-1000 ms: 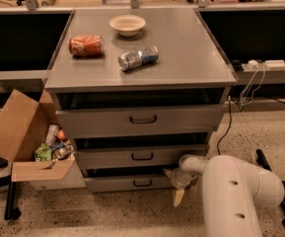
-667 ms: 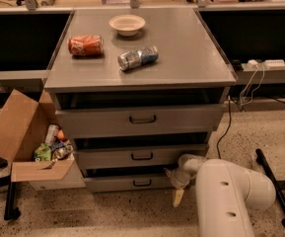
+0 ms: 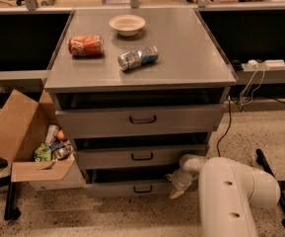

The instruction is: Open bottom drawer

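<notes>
My pincer [image 3: 176, 187] hangs low near the floor at the right end of the bottom drawer [image 3: 122, 188], the lowest and shallowest of the three grey fronts. My arm [image 3: 233, 189] reaches in from the right, so the elbow stays out of the drawer's path. The tip points down and to the left, right at the end of the drawer front and to the right of the small dark bar handle [image 3: 142, 188], not on it. My pincer is half open and closing, but I cannot tell whether it touches the front or only sits just beside it. A dark gap shows above the bottom drawer, so I judge it a little way out, with most of its travel yet to come. I think the pincer is down here to hook the drawer's end or edge, since the handle is narrow and close to the floor. The middle drawer [image 3: 142, 156] and the tall top drawer [image 3: 142, 119] also show dark gaps above them. A bowl [image 3: 126, 24], a red can [image 3: 85, 45] and a crushed silver can [image 3: 137, 58] lie on the counter [image 3: 196, 58], well above my work. An open cardboard box [image 3: 14, 127] of rubbish stands against the cabinet's left side, away from my arm.
</notes>
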Available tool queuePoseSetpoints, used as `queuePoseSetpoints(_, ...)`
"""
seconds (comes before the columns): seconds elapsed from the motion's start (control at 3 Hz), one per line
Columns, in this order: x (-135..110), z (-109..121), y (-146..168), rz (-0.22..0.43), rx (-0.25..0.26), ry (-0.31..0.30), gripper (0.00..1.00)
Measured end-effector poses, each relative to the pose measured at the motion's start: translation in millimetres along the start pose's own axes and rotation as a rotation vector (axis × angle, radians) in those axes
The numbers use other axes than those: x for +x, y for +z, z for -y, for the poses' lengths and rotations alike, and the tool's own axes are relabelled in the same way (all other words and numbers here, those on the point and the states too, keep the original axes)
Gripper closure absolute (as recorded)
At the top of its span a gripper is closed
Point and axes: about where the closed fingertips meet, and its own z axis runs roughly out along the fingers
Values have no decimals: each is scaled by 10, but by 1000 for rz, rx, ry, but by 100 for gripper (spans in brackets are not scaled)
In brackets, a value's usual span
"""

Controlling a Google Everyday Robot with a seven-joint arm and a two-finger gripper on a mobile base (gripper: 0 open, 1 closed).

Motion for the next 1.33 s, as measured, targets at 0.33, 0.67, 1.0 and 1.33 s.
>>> queuePoseSetpoints(0.33, 17, -9, -44, -1, -3, 6, 77)
queuePoseSetpoints(0.67, -9, -19, -38, -1, -3, 6, 99)
queuePoseSetpoints(1.0, -29, -352, 43, 40, -62, 36, 100)
queuePoseSetpoints(1.33, -30, -352, 43, 40, -62, 36, 82)
